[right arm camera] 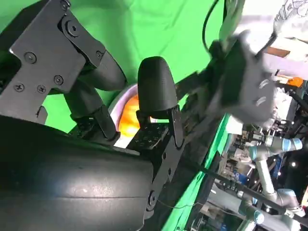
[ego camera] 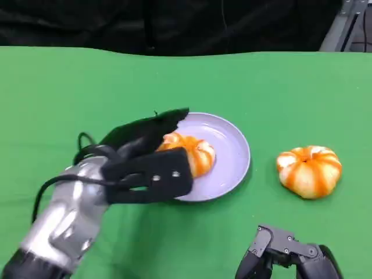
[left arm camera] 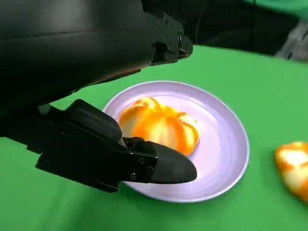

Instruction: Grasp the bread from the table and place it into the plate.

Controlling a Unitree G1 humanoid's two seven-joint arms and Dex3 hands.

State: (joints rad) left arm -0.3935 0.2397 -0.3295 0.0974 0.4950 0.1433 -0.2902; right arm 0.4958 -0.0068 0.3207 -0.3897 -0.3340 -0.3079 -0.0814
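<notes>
At nine o'clock of the green table (ego camera: 52, 87), the left hand (ego camera: 148, 160) is seen reaching over the near-left rim of the lavender plate (ego camera: 232, 148), fingers spread either side of a bread (ego camera: 192, 152) that lies on the plate; whether contact is retained cannot be told. If this is the release, the fingers are best opened fully and lifted straight up so the bread is not dragged off. At three o'clock of the plate, well apart from it, a second bread (ego camera: 309, 170) is left on the cloth. At five o'clock, the right hand (ego camera: 288, 256) is cut off by the frame edge; its fingers are nearly shut, with nothing held.
</notes>
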